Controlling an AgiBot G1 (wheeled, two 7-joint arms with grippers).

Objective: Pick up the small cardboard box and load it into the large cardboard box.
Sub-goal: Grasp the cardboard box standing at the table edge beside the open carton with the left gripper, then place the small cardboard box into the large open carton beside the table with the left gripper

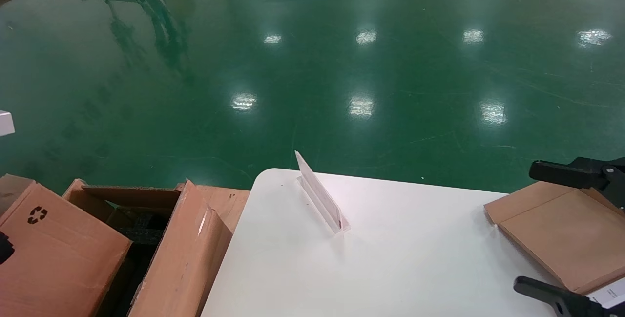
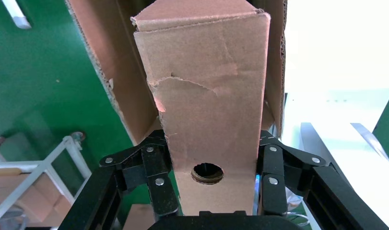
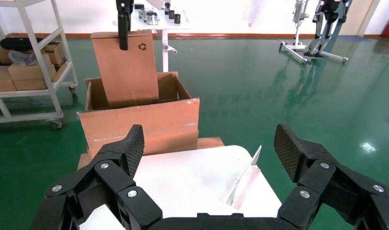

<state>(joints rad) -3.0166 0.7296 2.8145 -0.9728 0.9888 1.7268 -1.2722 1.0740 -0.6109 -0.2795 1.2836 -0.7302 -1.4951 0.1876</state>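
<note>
My left gripper is shut on the small cardboard box, a slim brown box with a round hole near the jaws. The head view shows this box at the far left with its recycling symbol, tilted over the large cardboard box. In the right wrist view the small box stands upright with its lower end inside the open carton, held from above by the left gripper. My right gripper is open and empty above the white table; in the head view it is at the right edge.
A white table carries a clear upright sign holder and a flat brown cardboard piece with a white label at the right. The carton stands on a brown support left of the table. A white shelf cart stands beyond it.
</note>
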